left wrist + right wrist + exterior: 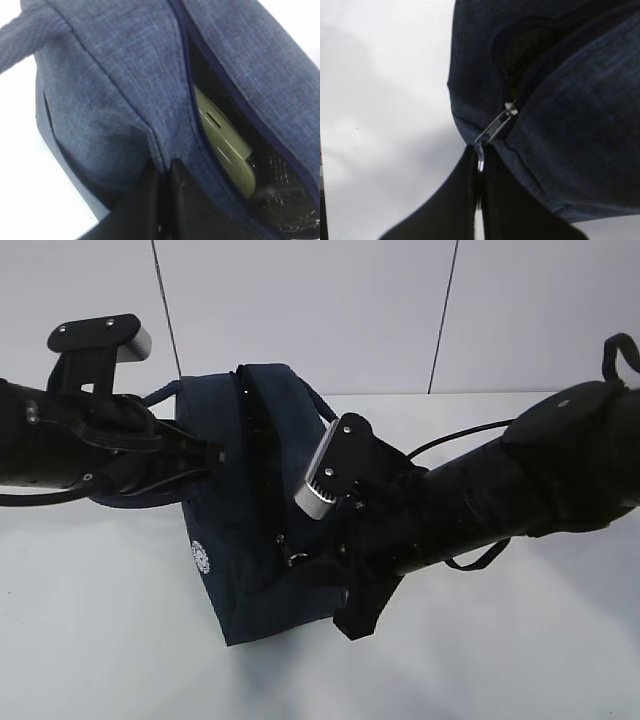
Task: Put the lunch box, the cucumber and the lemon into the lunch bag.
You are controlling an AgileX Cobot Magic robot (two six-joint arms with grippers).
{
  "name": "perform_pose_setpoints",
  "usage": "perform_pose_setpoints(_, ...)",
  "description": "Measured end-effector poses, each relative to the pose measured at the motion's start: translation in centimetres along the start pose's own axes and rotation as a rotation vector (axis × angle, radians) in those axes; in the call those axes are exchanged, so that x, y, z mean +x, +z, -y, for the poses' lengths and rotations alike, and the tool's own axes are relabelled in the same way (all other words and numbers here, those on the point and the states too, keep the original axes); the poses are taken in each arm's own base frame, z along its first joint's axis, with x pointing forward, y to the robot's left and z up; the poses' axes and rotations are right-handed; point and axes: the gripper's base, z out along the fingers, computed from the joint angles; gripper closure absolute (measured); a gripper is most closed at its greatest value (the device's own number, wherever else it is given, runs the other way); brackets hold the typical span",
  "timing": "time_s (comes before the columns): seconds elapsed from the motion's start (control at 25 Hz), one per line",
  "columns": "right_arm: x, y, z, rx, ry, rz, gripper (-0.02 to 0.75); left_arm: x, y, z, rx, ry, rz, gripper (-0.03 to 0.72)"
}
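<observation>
On the white table (110,630), centre of the exterior view, stands the navy lunch bag (235,540), its top zipper opening running away from the camera and gaping partly open. Small white round logo (201,557) on the near left face.

Left gripper (162,192): reaches in from the left. In the left wrist view its two dark fingers (137,207) are pressed together on a fold of the bag's fabric beside the zipper opening; jaws closed, pinching the bag.

Right gripper (479,172): comes in from the right, low at the near end of the bag. In the right wrist view its fingers (455,200) are closed on the metal ring (480,159) of the zipper pull (495,126); the pull tab runs taut from the slider down to the jaws.

Lunch box (225,147): inside the bag, pale green lid visible through the opening in the left wrist view, lying tilted against the dark, shiny lining (280,185).

Cucumber and lemon: not visible in any view; cannot tell where they are.

One loop handle (25,22) hangs off the bag's far left side.
</observation>
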Motion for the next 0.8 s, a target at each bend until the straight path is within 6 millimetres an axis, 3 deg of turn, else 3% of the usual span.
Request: perform_pose_setpoints(0.8,-0.6,-1.2,-0.6,-0.022,-0.046,-0.012,0.751,0.0,0.0,0.0,0.0,0.0,0.0,0.687)
